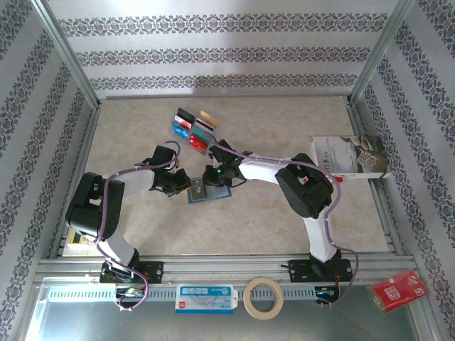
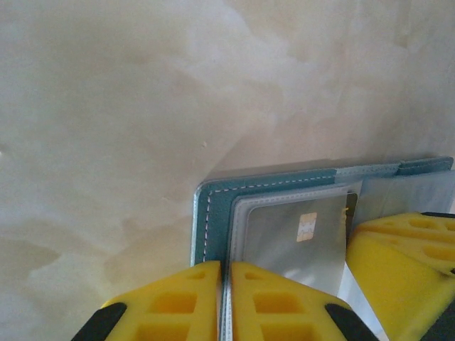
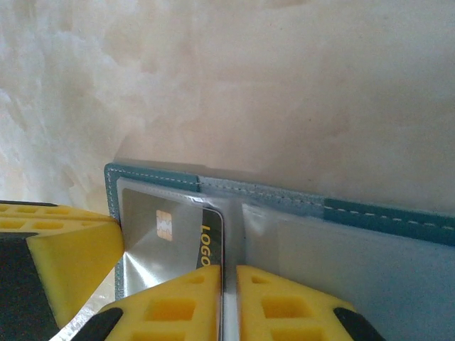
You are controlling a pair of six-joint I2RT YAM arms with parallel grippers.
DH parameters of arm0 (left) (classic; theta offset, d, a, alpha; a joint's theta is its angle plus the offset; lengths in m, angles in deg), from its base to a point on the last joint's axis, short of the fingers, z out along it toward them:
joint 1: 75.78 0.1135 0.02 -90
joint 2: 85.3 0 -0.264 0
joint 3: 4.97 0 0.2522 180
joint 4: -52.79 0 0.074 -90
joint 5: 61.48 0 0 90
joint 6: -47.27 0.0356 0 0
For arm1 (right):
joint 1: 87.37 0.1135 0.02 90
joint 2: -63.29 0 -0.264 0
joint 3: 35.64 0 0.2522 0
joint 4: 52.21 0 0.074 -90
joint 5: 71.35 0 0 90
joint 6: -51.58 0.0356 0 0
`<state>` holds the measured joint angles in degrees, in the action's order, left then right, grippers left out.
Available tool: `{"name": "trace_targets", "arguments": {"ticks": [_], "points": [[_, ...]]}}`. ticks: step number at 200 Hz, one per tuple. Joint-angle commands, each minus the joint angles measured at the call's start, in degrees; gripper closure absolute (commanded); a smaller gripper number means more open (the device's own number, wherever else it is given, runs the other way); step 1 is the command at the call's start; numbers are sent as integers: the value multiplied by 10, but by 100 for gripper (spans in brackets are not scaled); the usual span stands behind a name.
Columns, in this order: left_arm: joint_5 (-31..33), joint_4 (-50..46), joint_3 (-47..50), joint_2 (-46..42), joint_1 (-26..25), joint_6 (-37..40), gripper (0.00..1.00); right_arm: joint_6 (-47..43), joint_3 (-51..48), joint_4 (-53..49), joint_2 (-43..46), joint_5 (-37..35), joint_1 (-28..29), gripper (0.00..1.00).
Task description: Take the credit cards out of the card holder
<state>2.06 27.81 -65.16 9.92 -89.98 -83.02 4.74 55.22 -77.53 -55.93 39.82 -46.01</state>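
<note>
The slate-blue card holder (image 2: 213, 206) lies open on the desk (image 2: 106, 106), between the two arms. A group of loose credit cards (image 1: 192, 128) sits well apart from it, further back. One silver card (image 2: 284, 238) with a chip is in a clear pocket of the holder.

The left gripper (image 2: 226, 302) has its jaws narrow, nipped on the pocket's thin left edge. The right gripper (image 3: 227, 305) has its jaws just as narrow on a thin edge at the card's right side. I cannot tell whether that edge is the card or only the pocket film.

That is probably the main risk. If the right jaws hold film and not card, a pull will likely drag or fold the whole holder and free nothing. The left pinch is on slick, thin plastic, so it may slip once the pull starts. The two sets of yellow fingers are close together, and a sideways pull could knock one against the other.
</note>
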Motion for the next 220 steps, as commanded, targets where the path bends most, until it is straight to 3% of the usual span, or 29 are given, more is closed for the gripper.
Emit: {"name": "trace_targets", "arguments": {"ticks": [1,128,220], "points": [[12,-32,-2,15,-6,19,86,-11,14,-6,-17,16,-1,84],[6,-21,4,23,-5,24,85,-27,11,24,-21,74,-2,81],[-2,-7,13,20,-7,27,79,-44,-2,54,-3,102,3,87]]}}
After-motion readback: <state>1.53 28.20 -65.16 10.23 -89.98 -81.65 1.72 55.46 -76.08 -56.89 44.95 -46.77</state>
